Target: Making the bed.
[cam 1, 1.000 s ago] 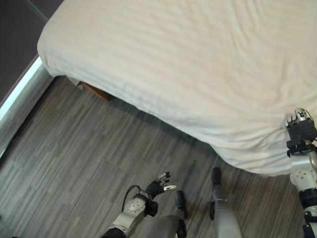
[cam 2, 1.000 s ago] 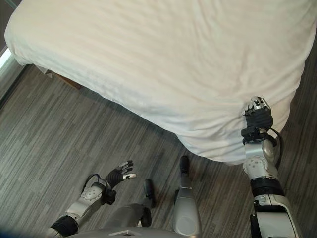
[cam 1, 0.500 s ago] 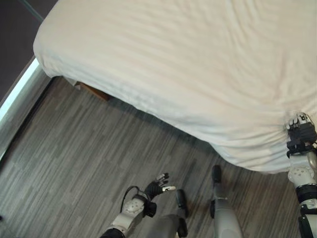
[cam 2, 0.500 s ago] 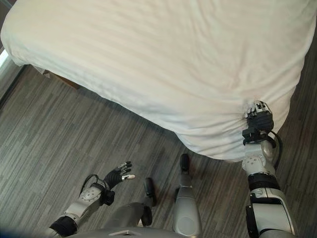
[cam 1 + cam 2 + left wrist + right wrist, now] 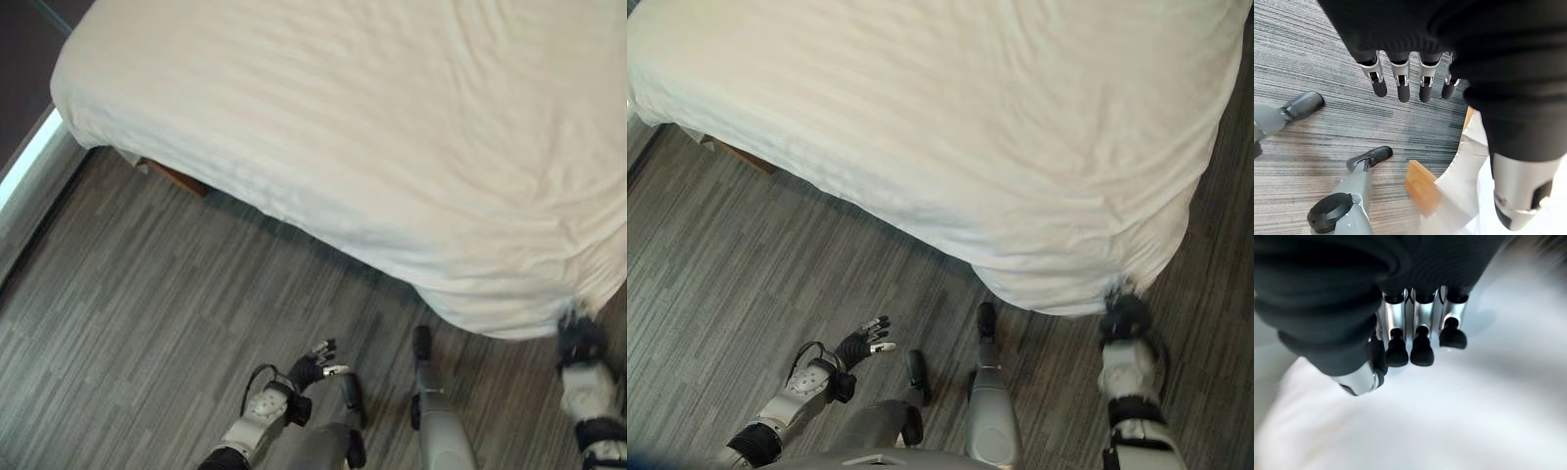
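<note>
Right hand (image 5: 1125,315) sits at the lower right, fingers (image 5: 1420,350) curled close together on the white sheet's edge, whether gripping it or not cannot be told, with the bed's hanging corner directly above it. That hand is about as near as the left hand (image 5: 865,343), which hangs with fingers loosely spread over the floor (image 5: 735,284) at lower centre. One sheet, running from upper left to lower right, and two hands.

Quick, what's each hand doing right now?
Left hand: open, holding nothing, over the floor.
Right hand: at the white sheet's corner; grip cannot be told.

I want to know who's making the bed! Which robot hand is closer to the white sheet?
The right hand: it is at the white sheet's hanging corner. The left hand hangs over the floor, apart from the bed.
</note>
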Robot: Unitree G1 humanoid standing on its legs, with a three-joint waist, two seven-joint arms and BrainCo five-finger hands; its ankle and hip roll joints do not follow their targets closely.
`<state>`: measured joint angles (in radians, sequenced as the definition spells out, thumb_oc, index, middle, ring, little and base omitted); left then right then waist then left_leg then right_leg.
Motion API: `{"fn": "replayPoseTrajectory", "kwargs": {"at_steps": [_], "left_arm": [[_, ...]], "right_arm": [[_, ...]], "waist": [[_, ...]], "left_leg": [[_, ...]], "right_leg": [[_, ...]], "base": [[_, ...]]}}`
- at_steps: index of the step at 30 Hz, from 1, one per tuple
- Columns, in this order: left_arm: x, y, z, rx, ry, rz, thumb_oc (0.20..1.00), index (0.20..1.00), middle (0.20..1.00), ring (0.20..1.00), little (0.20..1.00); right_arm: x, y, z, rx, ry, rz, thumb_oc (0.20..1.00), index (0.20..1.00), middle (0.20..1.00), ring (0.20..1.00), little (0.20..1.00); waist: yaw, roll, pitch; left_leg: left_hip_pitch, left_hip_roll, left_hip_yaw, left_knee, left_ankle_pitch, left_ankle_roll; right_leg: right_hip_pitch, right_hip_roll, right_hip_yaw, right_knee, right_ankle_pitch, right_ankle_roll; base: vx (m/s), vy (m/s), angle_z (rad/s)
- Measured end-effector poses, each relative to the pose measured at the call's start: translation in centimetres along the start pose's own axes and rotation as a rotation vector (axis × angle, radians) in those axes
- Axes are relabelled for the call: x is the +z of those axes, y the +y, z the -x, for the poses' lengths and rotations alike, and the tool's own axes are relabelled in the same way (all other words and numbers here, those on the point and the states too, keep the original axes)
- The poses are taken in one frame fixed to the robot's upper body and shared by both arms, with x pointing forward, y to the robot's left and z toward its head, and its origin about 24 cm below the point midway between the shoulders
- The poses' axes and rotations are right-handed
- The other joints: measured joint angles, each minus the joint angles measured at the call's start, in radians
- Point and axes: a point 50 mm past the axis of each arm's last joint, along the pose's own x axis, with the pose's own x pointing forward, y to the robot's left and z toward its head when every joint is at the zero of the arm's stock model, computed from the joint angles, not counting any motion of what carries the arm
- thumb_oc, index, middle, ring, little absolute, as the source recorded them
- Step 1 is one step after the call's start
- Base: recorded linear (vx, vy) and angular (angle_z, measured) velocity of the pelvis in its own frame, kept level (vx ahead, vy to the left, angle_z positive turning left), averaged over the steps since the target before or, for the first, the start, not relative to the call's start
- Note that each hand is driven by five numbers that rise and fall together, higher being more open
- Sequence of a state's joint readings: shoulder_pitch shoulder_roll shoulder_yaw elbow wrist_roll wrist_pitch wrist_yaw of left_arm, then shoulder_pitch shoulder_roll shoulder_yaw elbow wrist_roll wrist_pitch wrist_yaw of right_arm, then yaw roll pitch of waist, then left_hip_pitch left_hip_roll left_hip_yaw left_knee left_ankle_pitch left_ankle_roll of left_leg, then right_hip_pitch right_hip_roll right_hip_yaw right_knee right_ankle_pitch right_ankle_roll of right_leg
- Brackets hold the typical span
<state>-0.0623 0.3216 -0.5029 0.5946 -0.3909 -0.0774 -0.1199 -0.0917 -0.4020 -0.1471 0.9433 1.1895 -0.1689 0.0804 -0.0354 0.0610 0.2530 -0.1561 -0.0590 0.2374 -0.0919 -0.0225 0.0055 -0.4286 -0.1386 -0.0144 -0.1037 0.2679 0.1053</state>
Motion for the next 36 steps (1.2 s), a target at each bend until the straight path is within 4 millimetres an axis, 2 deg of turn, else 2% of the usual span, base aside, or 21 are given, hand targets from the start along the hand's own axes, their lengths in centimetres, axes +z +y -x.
{"fn": "replayPoseTrajectory", "kwargs": {"at_steps": [2, 3, 6, 11, 15, 20, 21, 22, 24, 27, 28, 29, 32, 33, 36], "left_arm": [[0.0, 0.1, 0.0, 0.009, 0.0, 0.002, 1.0, 1.0, 1.0, 1.0, 1.0], [0.0, 0.3, 0.0, 0.016, 0.002, 0.002, 1.0, 1.0, 1.0, 1.0, 1.0], [0.5, 0.6, -0.2, 0.025, -0.014, 0.003, 1.0, 1.0, 1.0, 1.0, 1.0], [0.6, 0.6, -0.2, 0.025, -0.017, 0.002, 1.0, 1.0, 1.0, 1.0, 1.0], [0.6, 0.6, -0.2, 0.025, -0.016, 0.002, 1.0, 1.0, 1.0, 1.0, 1.0], [0.9, 0.5, -0.4, 0.027, -0.029, 0.012, 1.0, 1.0, 1.0, 1.0, 1.0], [0.7, 0.3, -0.5, 0.03, -0.027, 0.028, 1.0, 1.0, 1.0, 1.0, 1.0], [0.7, 0.3, -0.5, 0.03, -0.025, 0.029, 1.0, 1.0, 1.0, 1.0, 1.0], [0.3, 0.4, -0.5, 0.034, -0.013, 0.043, 1.0, 1.0, 1.0, 1.0, 1.0], [-0.6, 0.5, -0.1, 0.042, 0.012, 0.066, 1.0, 1.0, 1.0, 1.0, 1.0], [-1.4, 0.7, 0.3, 0.053, 0.033, 0.079, 1.0, 1.0, 1.0, 1.0, 1.0], [-3.1, 1.0, 1.0, 0.068, 0.09, 0.093, 1.0, 1.0, 1.0, 1.0, 1.0], [-5.0, 1.5, 2.2, 0.098, 0.155, 0.101, 1.0, 1.0, 1.0, 1.0, 1.0], [-6.2, 2.0, 3.1, 0.123, 0.19, 0.12, 1.0, 1.0, 1.0, 1.0, 1.0], [-7.4, 3.0, 4.4, 0.151, 0.237, 0.112, 1.0, 1.0, 1.0, 1.0, 1.0]], "right_arm": [[-3.3, -2.7, 1.5, -0.108, 0.114, -0.015, 0.2, 0.2, 0.2, 0.2, 0.2], [-5.2, -4.8, 3.0, -0.178, 0.181, -0.017, 0.2, 0.2, 0.2, 0.2, 0.2], [-5.3, -6.8, 3.6, -0.268, 0.188, -0.032, 0.2, 0.2, 0.2, 0.2, 0.2], [-3.5, -7.8, 3.5, -0.302, 0.143, -0.02, 0.2, 0.2, 0.2, 0.2, 0.2], [-2.3, -7.6, 3.0, -0.283, 0.113, 0.002, 0.2, 0.2, 0.2, 0.2, 0.2], [-2.4, -6.7, 2.7, -0.228, 0.139, 0.084, 0.2, 0.2, 0.2, 0.2, 0.2], [-3.3, -6.0, 2.6, -0.184, 0.201, 0.18, 0.2, 0.2, 0.2, 0.2, 0.2], [-3.5, -5.9, 2.6, -0.175, 0.217, 0.198, 0.2, 0.2, 0.2, 0.2, 0.2], [-5.4, -4.8, 2.9, -0.074, 0.312, 0.318, 0.2, 0.2, 0.2, 0.2, 0.2], [-8.5, -2.6, 4.1, 0.142, 0.45, 0.48, 0.2, 0.2, 0.2, 0.2, 0.2], [-9.6, -1.5, 4.6, 0.224, 0.485, 0.515, 0.2, 0.2, 0.2, 0.2, 0.2], [-11.0, -0.8, 6.0, 0.35, 0.543, 0.573, 0.2, 0.2, 0.2, 0.2, 0.2], [-11.5, -1.1, 6.7, 0.376, 0.572, 0.594, 0.2, 0.2, 0.2, 0.2, 0.2], [-11.1, -1.2, 7.3, 0.437, 0.58, 0.679, 0.2, 0.2, 0.2, 0.2, 0.2], [-10.5, -0.8, 7.6, 0.517, 0.577, 0.759, 0.2, 0.2, 0.2, 0.2, 0.2]], "waist": [[-0.007, 0.008, 0.005], [-0.027, 0.015, 0.009], [-0.045, 0.022, 0.022], [-0.044, 0.032, 0.033], [-0.043, 0.033, 0.035], [-0.042, 0.028, 0.037], [-0.041, 0.024, 0.04], [-0.041, 0.024, 0.04], [-0.037, 0.013, 0.043], [-0.035, -0.017, 0.034], [-0.033, -0.028, 0.023], [-0.021, -0.053, 0.0], [-0.001, -0.089, -0.047], [0.011, -0.109, -0.071], [0.03, -0.138, -0.111]], "left_leg": [[-0.002, -0.001, 0.001, 0.0, 0.0, 0.0], [0.0, -0.004, 0.009, 0.0, -0.002, 0.003], [0.003, -0.007, 0.021, 0.0, -0.002, 0.003], [0.002, -0.008, 0.022, 0.0, -0.001, 0.004], [0.001, -0.009, 0.012, 0.0, -0.001, 0.004], [0.005, -0.005, -0.002, 0.0, -0.001, 0.004], [0.026, 0.0, -0.006, 0.0, -0.002, 0.003], [0.032, 0.001, -0.008, 0.0, -0.002, 0.003], [0.07, 0.009, -0.018, -0.001, -0.007, 0.001], [0.109, 0.021, -0.039, -0.006, -0.014, -0.001], [0.114, 0.026, -0.048, -0.006, -0.016, -0.001], [0.133, 0.033, -0.064, -0.005, -0.017, -0.004], [0.139, 0.037, -0.068, -0.001, -0.016, -0.012], [0.147, 0.037, -0.084, 0.0, -0.016, -0.011], [0.167, 0.036, -0.093, 0.0, -0.017, -0.007]], "right_leg": [[-0.003, -0.001, 0.002, 0.0, 0.0, 0.0], [-0.005, -0.002, 0.013, -0.003, -0.001, 0.0], [-0.007, -0.003, 0.026, -0.004, -0.012, 0.009], [-0.008, -0.002, 0.029, -0.004, -0.019, 0.017], [-0.005, -0.002, 0.029, -0.004, -0.007, 0.013], [0.006, -0.001, 0.021, 0.0, 0.011, 0.001], [0.03, 0.001, 0.013, 0.001, 0.012, -0.001], [0.035, 0.002, 0.013, 0.001, 0.012, -0.001], [0.078, 0.005, -0.002, 0.001, -0.009, 0.007], [0.128, 0.009, -0.024, -0.001, -0.03, 0.003], [0.14, 0.011, -0.035, -0.001, -0.034, 0.005], [0.166, 0.014, -0.053, -0.004, -0.043, 0.004], [0.173, 0.018, -0.057, -0.005, -0.048, 0.0], [0.188, 0.014, -0.071, -0.002, -0.05, 0.003], [0.212, 0.01, -0.081, -0.001, -0.043, -0.006]], "base": [[0.0, 0.003, -0.06], [0.0, 0.009, -0.11], [0.01, 0.013, -0.1], [0.0, 0.004, -0.02], [0.0, 0.01, 0.06], [0.02, 0.006, 0.08], [0.03, -0.005, 0.06], [0.03, -0.01, 0.07], [0.02, 0.0, 0.11], [0.03, 0.001, 0.2], [0.04, 0.006, 0.28], [0.04, 0.002, 0.23], [0.05, 0.022, 0.13], [0.04, 0.038, 0.21], [0.03, 0.04, 0.13]]}}
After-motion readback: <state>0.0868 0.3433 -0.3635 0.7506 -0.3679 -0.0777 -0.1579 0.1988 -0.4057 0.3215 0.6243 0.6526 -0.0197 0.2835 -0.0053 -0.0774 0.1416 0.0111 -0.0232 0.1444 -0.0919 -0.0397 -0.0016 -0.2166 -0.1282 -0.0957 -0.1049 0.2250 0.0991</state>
